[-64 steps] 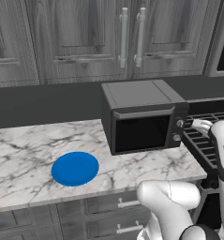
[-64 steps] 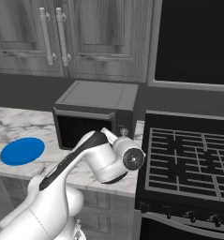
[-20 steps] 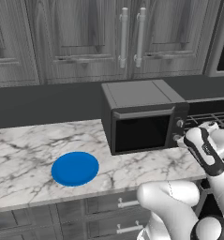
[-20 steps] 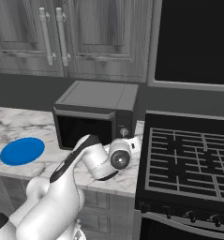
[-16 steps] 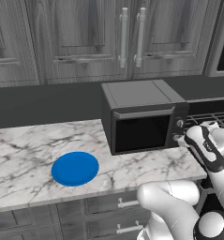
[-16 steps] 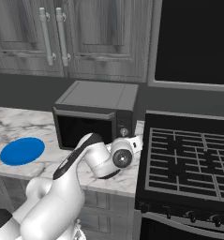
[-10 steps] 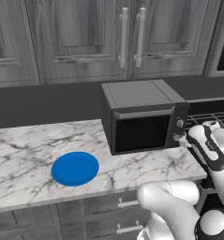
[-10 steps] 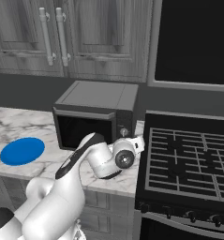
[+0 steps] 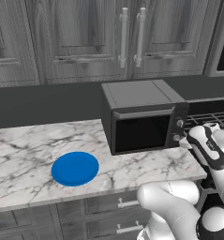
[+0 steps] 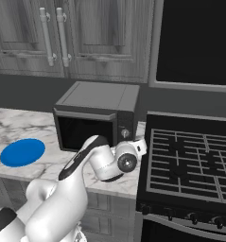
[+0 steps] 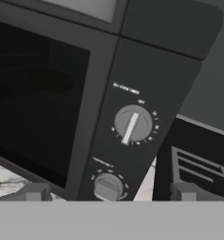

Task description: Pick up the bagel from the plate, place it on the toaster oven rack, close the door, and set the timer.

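We see even, soft rendered light in all three views, with no single lamp to place. The marble counter point(image 9: 24, 154) reads bright and the plate point(image 9: 75, 168) a saturated blue, casting only a thin dark rim of shadow at its near edge. The cabinets point(image 9: 85, 37) are mid-grey, dim but legible. The oven door point(image 9: 140, 132) glass is nearly black with no glare; in the hand view a faint dark shape shows behind it, too murky for us to name. The upper knob point(image 11: 132, 123) catches a soft highlight. The base views look coarse and slightly soft; the printed labels by the knobs are blurred beyond reading. Straight lines stay straight at the edges.
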Tool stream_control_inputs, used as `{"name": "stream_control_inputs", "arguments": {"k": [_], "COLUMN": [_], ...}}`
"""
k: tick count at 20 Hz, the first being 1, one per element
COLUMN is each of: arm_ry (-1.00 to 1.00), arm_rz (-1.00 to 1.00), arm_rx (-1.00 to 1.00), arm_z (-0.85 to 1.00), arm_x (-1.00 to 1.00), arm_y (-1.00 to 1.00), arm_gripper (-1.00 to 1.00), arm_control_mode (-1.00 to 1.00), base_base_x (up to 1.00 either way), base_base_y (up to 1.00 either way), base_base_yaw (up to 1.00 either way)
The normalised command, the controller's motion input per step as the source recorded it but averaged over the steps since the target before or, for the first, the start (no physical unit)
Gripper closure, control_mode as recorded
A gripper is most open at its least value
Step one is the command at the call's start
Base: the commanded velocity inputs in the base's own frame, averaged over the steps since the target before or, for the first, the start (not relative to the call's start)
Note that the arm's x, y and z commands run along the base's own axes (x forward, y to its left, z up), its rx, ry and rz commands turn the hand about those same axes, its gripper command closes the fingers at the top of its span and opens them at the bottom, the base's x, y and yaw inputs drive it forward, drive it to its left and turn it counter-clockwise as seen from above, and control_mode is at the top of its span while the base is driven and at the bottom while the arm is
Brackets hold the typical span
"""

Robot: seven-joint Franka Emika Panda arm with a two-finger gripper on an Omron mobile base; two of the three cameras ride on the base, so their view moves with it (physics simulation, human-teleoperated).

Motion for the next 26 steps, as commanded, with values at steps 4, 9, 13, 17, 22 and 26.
{"name": "stream_control_inputs", "arguments": {"k": [4,9,13,17,22,26], "arm_ry": [0.0,0.0,0.0,0.0,0.0,0.0], "arm_rz": [0.0,0.0,0.0,0.0,0.0,0.0], "arm_rx": [0.0,0.0,0.0,0.0,0.0,0.0], "arm_z": [-0.11,-0.09,-0.01,0.0,0.0,0.0], "arm_x": [0.09,0.1,0.09,0.01,0.0,0.0], "arm_y": [-0.01,-0.04,-0.04,-0.13,-0.01,0.0], "arm_gripper": [-1.0,-1.0,-1.0,-1.0,-1.0,-1.0], "arm_control_mode": [-1.0,-1.0,-1.0,-1.0,-1.0,-1.0], "base_base_x": [0.0,0.0,0.0,0.0,0.0,0.0], "base_base_y": [0.0,0.0,0.0,0.0,0.0,0.0], "base_base_yaw": [0.0,0.0,0.0,0.0,0.0,0.0]}}
